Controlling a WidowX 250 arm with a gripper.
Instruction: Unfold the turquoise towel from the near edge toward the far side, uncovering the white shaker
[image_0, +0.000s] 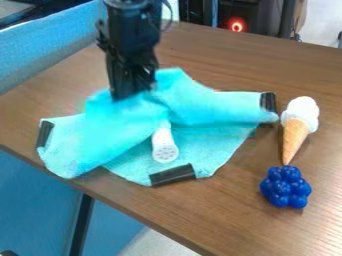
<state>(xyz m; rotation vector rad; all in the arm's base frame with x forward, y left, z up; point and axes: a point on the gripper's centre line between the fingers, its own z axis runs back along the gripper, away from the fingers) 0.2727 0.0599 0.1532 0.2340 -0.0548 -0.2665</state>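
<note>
Where the black gripper (132, 92) meets the work, the turquoise cloth (210, 107) lies directly beneath it and in contact with it, bunched at the contact point. From that point the cloth extends downward in the view to both sides; its long axis runs crosswise, from the lower left of the gripper to its right. The state of the gripper (spread, pressed together or pinching cloth) cannot be determined, since the folds meet its lower end. One arm is present, so the nearer-arm relation is fixed.

Below and slightly right of the gripper, a white cylinder (165, 148) with a perforated end projects from under a fold. Its long axis points toward the viewer, with the perforated end farther from the gripper. Well to the right of the gripper stands the position of an ice cream cone (296, 127), tip toward the viewer; a blue berry-like cluster (286, 187) lies just beyond that tip.

Count: cloth, one; black edge strips (172, 175) visible, three; white cylinder, one; cone, one; blue cluster, one. Supporting surface: one brown table (220, 215).
</note>
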